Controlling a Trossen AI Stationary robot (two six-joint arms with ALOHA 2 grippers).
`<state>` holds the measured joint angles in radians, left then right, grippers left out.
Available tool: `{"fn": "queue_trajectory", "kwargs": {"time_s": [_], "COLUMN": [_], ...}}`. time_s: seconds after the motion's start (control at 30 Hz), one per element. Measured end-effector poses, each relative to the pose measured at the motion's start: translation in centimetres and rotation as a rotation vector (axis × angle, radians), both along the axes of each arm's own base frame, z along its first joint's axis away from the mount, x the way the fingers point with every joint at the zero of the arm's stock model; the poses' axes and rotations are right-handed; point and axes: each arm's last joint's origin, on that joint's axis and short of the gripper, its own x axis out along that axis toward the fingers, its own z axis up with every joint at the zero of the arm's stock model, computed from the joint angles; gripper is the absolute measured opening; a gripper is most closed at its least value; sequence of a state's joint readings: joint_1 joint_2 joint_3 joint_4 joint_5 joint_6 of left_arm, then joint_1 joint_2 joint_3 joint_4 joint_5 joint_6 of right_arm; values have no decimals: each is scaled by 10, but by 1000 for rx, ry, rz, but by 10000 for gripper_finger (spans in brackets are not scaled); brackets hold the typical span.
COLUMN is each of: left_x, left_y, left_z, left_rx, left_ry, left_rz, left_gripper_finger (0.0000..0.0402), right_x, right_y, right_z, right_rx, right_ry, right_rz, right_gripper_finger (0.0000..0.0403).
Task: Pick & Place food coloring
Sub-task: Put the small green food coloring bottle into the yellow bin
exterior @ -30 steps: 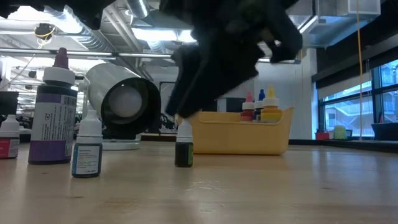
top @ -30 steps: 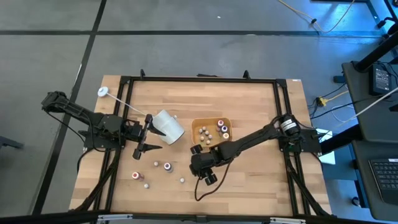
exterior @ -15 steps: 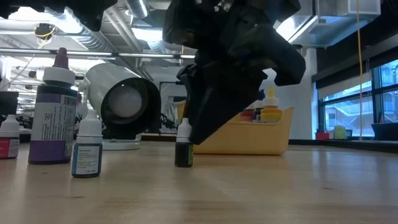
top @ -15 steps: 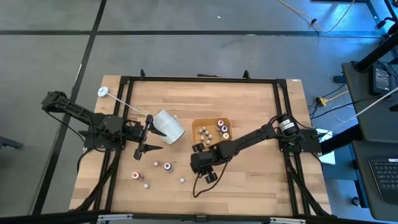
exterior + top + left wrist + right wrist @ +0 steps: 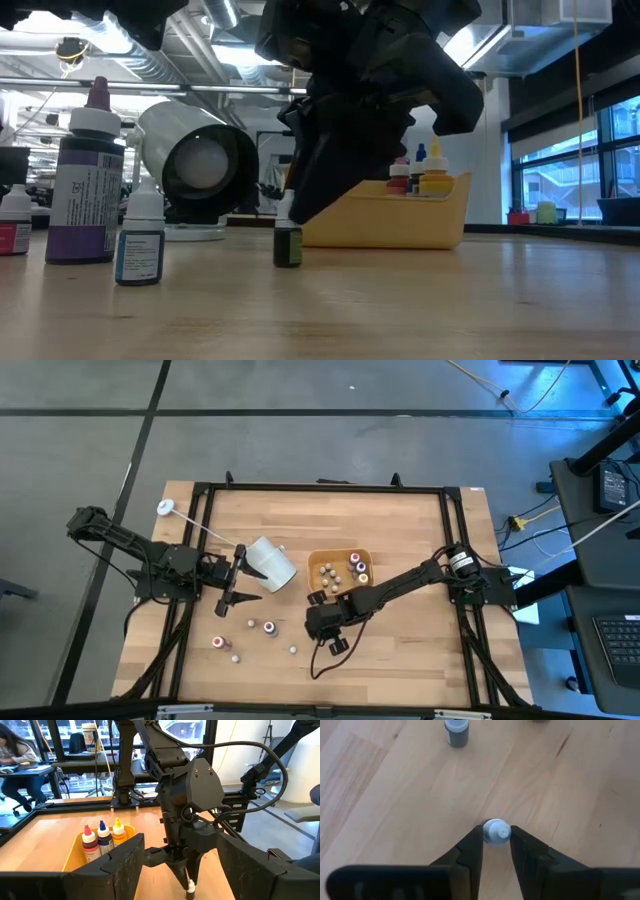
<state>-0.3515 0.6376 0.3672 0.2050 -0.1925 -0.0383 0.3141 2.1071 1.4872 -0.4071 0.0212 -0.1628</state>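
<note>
White-capped bottle [image 5: 496, 831] between gripper [image 5: 496, 842] fingertips

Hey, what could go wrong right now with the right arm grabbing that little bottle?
The right gripper pinches the small dark bottle only at its white cap, so it may slip or tip on lifting. The tray is already crowded with bottles, so a drop there could topple them.
</note>
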Motion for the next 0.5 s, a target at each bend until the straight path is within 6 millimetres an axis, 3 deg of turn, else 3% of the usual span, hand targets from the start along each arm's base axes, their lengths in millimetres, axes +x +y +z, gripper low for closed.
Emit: {"fn": "queue_trajectory", "kwargs": {"time_s": [0.5], "left_x": [0], "left_y": [0], "left_z": [0], "left_rx": [0], "left_ry": [0], "left_rz": [0], "left_gripper_finger": [243], "right_x": [0], "right_y": [0], "right_z": [0], "right_rx": [10], "right_ry": [6], "right_rz": [-22], "right_gripper_finger": [110]}}
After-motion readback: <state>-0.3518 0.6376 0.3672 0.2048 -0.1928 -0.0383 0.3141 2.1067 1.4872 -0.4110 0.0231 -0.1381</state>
